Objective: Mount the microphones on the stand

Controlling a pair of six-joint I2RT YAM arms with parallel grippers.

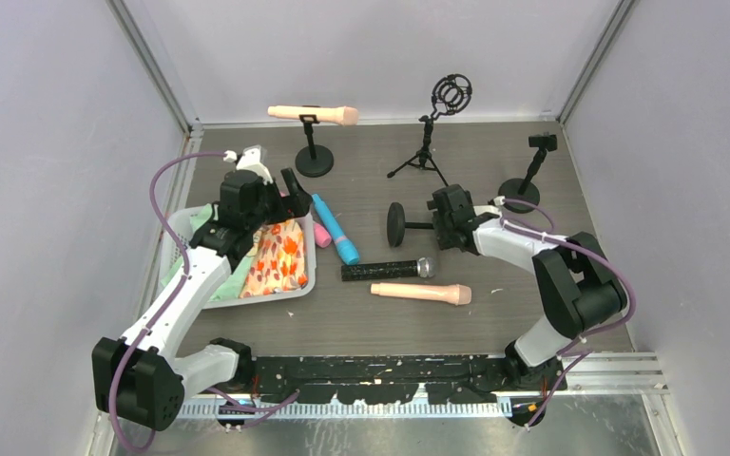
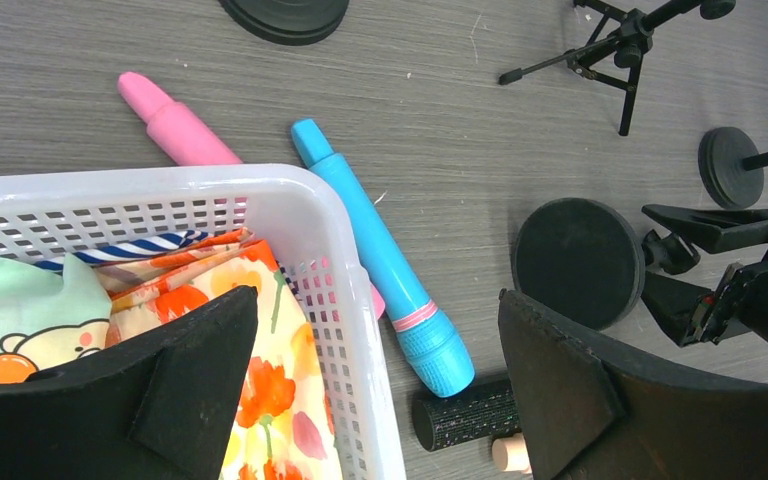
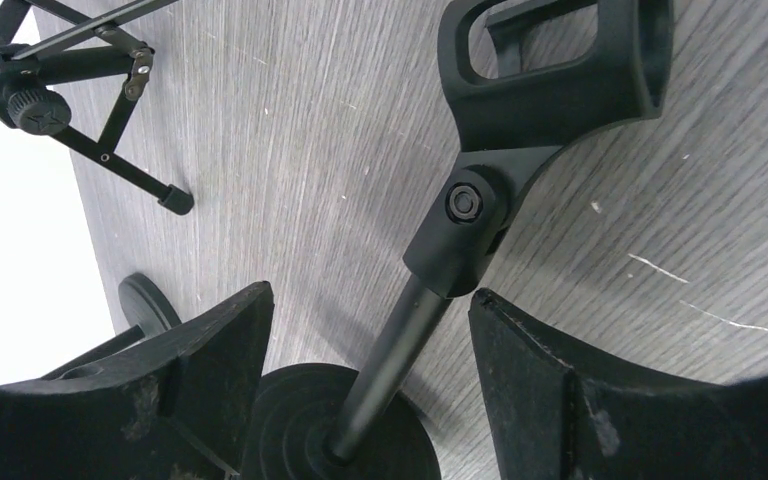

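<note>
The right gripper (image 3: 370, 293) stands released, fingers on both sides of the fallen stand (image 3: 400, 350) pole, probably to raise it. The left gripper (image 2: 375, 310) hangs open above the basket's corner, beside the blue microphone (image 2: 380, 255).

Five microphones: one peach-beige microphone (image 1: 314, 114), a second peach-beige microphone (image 1: 421, 293), one black microphone (image 1: 388, 270), and one blue microphone (image 1: 336, 230) and one pink microphone (image 1: 322, 235) beside the single basket (image 1: 266, 296). Four stands: one tripod stand (image 1: 425, 152), three round-based stands (image 1: 315, 161).
</note>
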